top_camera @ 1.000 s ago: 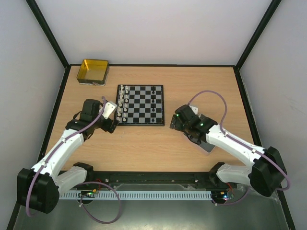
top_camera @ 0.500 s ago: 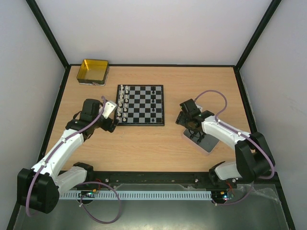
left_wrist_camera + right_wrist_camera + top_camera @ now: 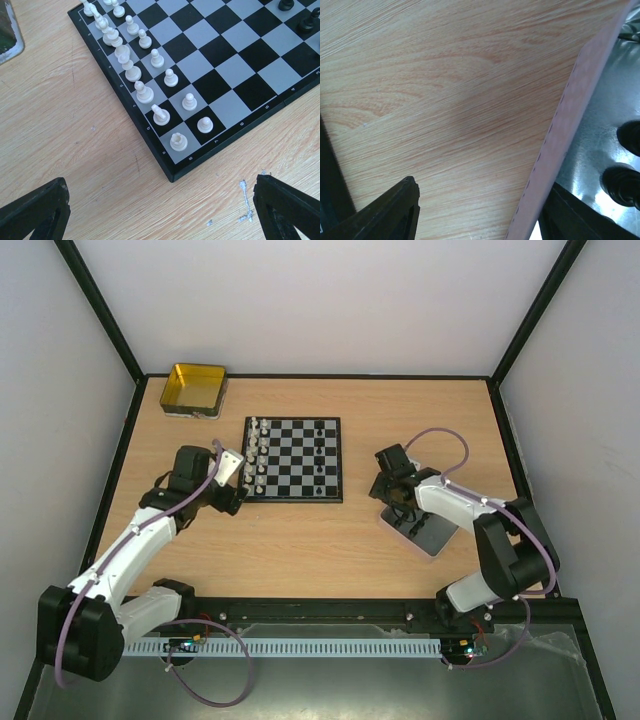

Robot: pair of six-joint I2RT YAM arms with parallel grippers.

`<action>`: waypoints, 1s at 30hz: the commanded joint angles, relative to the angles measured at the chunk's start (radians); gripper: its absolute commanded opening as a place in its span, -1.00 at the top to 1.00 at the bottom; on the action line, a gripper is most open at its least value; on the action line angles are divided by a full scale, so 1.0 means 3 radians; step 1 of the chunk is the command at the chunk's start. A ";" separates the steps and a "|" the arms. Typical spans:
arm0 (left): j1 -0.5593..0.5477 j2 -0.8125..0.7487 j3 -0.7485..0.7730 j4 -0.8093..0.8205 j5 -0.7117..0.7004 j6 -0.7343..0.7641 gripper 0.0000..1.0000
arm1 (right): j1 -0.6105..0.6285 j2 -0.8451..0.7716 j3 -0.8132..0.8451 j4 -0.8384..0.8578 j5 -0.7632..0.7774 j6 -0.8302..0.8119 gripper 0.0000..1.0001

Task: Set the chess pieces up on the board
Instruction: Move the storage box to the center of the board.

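**Two arms at the chessboard, seen from above and from each wrist.** The left gripper [image 3: 234, 504] hangs over the bare table [image 3: 300, 545] with its jaws spread wide and nothing between them; in the left wrist view [image 3: 160, 200] only the two dark fingertips [image 3: 37, 210] show, at the lower corners. The board [image 3: 240, 65] lies just ahead of this gripper, its nearest corner pointing into the gap between the fingers without touching them. The white pieces [image 3: 161, 115] stand upright in two rows along the board edge ahead and to the left of that gripper. A few black pieces [image 3: 318, 450] stand on the far side of the board [image 3: 293, 458], between the two arms. The right gripper [image 3: 400, 504] is likewise open and empty, and it points down at the edge of a flat grey tray [image 3: 430, 538]. In the right wrist view [image 3: 480, 200] one finger is over wood and the other over the tray [image 3: 590, 145], where two more black pieces [image 3: 621, 185] lie just beside the right finger. A yellow tin [image 3: 195, 388] sits well beyond the left gripper.
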 commanded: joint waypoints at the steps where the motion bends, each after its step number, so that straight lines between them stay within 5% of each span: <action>1: -0.0016 0.0065 -0.0037 0.0035 -0.0060 -0.0025 -0.99 | -0.0015 0.0144 0.0109 0.0100 0.0139 -0.0084 -0.22; 6: -0.0016 0.0055 -0.0042 0.0042 -0.0059 -0.0025 -0.99 | -0.0018 0.0251 0.0143 0.0187 0.0204 -0.0110 -0.21; 14: -0.0016 0.0060 -0.0044 0.0037 -0.0073 -0.0030 -0.99 | -0.0018 0.0384 0.0195 0.0249 0.0080 -0.0192 0.31; 22: -0.0016 0.0088 -0.0038 0.0035 -0.0060 -0.0030 -0.99 | 0.0046 0.0216 0.0093 0.0191 -0.0109 -0.0366 0.38; 30: -0.0016 0.0115 -0.0028 0.0037 -0.0048 -0.0030 -0.99 | 0.0570 0.0311 -0.0105 0.0105 -0.0059 -0.0429 0.40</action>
